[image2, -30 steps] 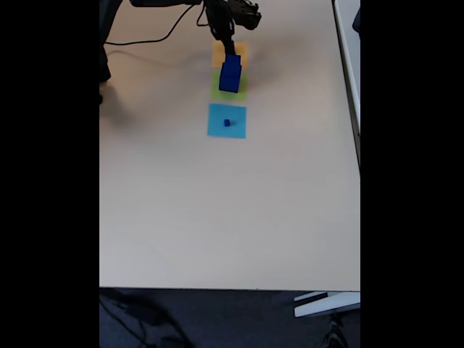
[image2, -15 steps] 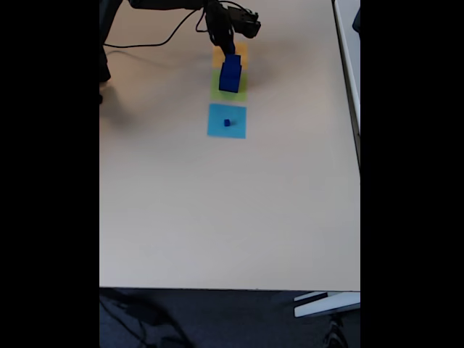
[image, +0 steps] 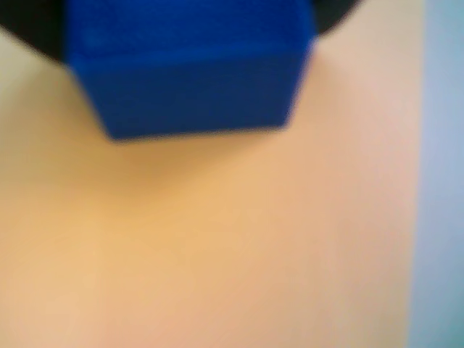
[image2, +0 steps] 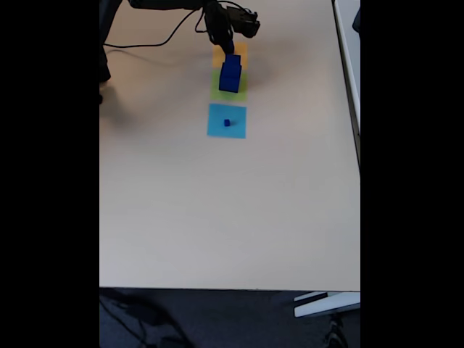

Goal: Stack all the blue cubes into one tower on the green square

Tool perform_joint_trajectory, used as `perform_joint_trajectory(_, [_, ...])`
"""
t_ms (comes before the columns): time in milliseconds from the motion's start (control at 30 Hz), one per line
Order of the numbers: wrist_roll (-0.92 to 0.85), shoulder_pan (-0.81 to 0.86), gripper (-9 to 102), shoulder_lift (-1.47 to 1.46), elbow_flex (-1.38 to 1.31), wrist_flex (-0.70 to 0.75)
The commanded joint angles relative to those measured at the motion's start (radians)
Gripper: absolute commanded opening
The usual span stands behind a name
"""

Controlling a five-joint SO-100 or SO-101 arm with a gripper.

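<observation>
In the fixed view, 2 matte, solid blue cubes (image2: 230,75) stood stacked on the flat green square (image2: 228,88), and the small cube (image2: 227,122) sat on the light-blue square (image2: 227,121). The gripper (image2: 228,49) hung just above the stack; it held a blue cube between its fingers.

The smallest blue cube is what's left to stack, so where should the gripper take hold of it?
Come straight down on the small cube and pinch two opposite side faces. It sits alone and flat on the light-blue square, with every side apparently free.
</observation>
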Motion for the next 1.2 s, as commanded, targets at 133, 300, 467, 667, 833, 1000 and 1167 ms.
perform_joint_trajectory(133, [-0.091, 0.051, 0, 0.140, -0.176, 0.169])
perform_joint_trajectory(300, [-0.126, 0.081, 0, 0.166, -0.290, 0.196])
perform_joint_trajectory(467, [-0.137, 0.097, 0, 0.184, -0.357, 0.195])
perform_joint_trajectory(667, [-0.181, 0.161, 0, 0.222, -0.377, 0.187])
perform_joint_trajectory(833, [-0.290, 0.232, 0, 0.278, -0.383, 0.195])
perform_joint_trajectory(1000, [-0.321, 0.298, 0, 0.318, -0.376, 0.261])
perform_joint_trajectory(1167, [-0.267, 0.316, 0, 0.336, -0.357, 0.350])
